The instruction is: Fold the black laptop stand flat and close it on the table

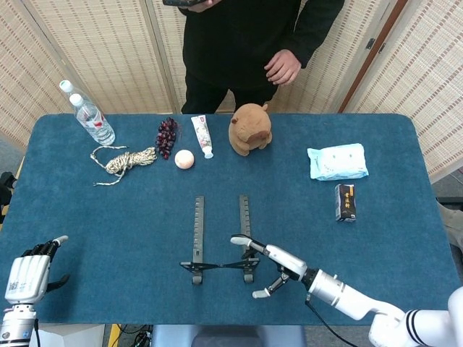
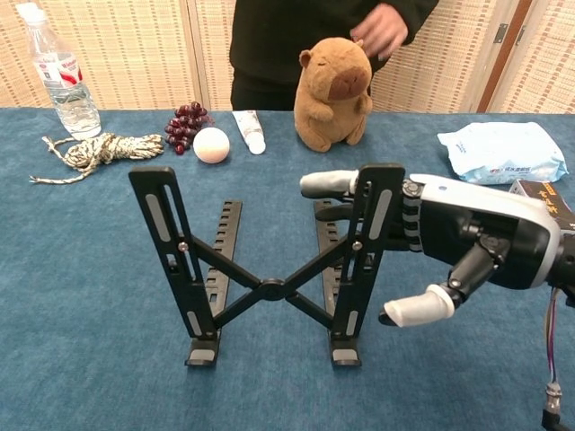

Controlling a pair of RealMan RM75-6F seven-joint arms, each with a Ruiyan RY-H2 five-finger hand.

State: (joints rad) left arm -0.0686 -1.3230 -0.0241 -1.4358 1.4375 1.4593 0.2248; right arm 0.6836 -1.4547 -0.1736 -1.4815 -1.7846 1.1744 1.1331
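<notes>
From the head view, I see the black laptop stand [image 1: 221, 242] propped open near the front of the blue surface [image 1: 376, 246], its two rails running away from me. My right hand [image 1: 278, 271] sits just beside the stand's right upright, fingers spread, thumb hanging apart below; it grips nothing. My left hand [image 1: 29, 271] idles at the front left corner, well apart from the stand, fingers partly bent, thumb out. Along the far edge lie a water bottle [image 1: 90, 116], a rope [image 1: 126, 160] and a capybara plush [image 1: 249, 129].

From the chest view, the stand [image 2: 269, 269] is upright, its cross-brace forming an X. My right hand [image 2: 449, 247] reaches behind the right upright, fingertips [image 2: 323, 184] poking past it; whether they touch it, I cannot tell.
</notes>
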